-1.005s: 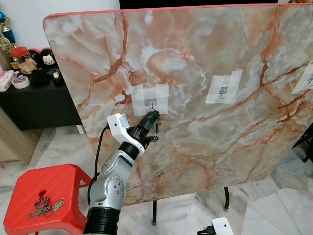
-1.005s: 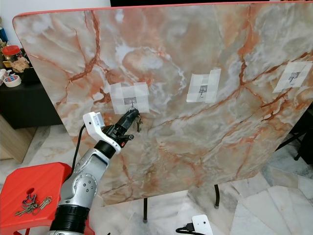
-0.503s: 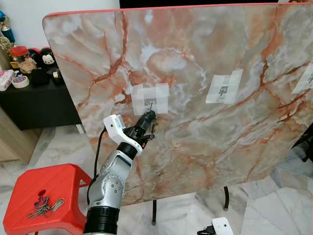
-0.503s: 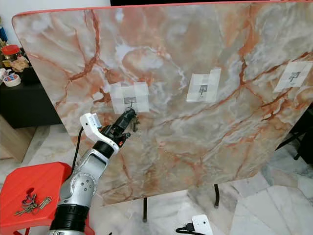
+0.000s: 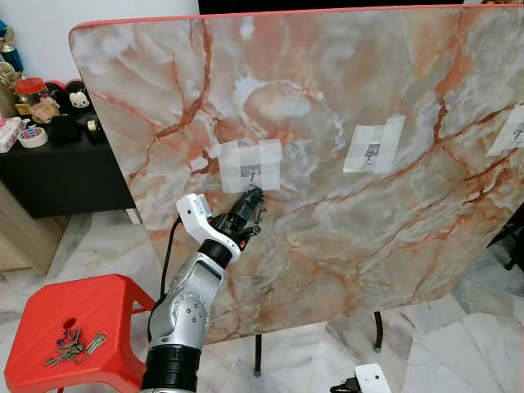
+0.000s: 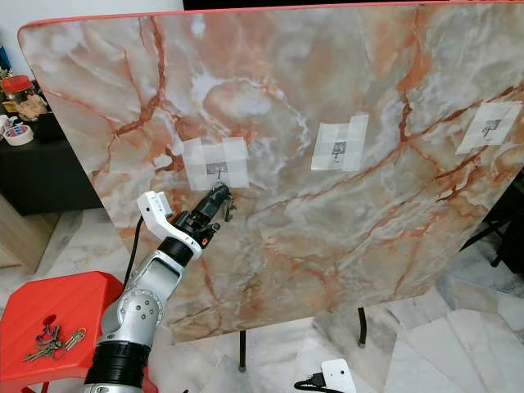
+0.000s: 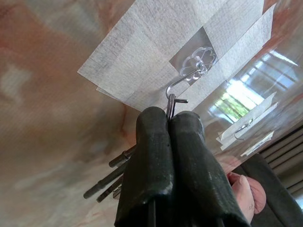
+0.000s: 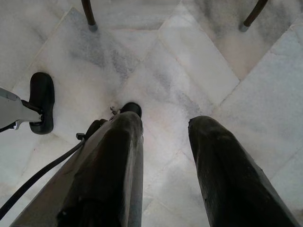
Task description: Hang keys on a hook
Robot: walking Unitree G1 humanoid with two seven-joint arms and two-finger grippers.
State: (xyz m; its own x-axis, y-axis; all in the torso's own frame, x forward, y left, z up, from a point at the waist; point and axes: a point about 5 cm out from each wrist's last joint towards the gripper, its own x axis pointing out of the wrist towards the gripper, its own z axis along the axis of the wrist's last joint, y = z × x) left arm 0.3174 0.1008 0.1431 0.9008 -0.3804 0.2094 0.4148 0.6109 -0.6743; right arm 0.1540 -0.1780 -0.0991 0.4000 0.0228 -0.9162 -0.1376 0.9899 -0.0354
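A bunch of dark metal keys (image 7: 118,175) is held pinched between the two black fingers of the left gripper (image 5: 252,197), which is raised against a tilted, marble-patterned table top (image 5: 344,106). In the left wrist view the fingers are seen pressed together, with the thin dark ring of the bunch standing up from between their tips and several slim key shafts fanning out beside and beneath them. The ring's top is seen just at the lower curve of a small clear hook (image 7: 187,75), whose flower-shaped base is fixed to the table top under crossed strips of white tape (image 5: 251,164); whether the ring is already caught on the hook cannot be told. Two further taped hooks (image 5: 373,152) are seen farther along the table top towards the robot's right. A second bunch of keys (image 5: 72,346) is lying on a red plastic stool (image 5: 98,307) below and to the left. The right gripper (image 8: 163,156) is hanging over a pale marble floor (image 8: 189,61) with its fingers parted and nothing between them.
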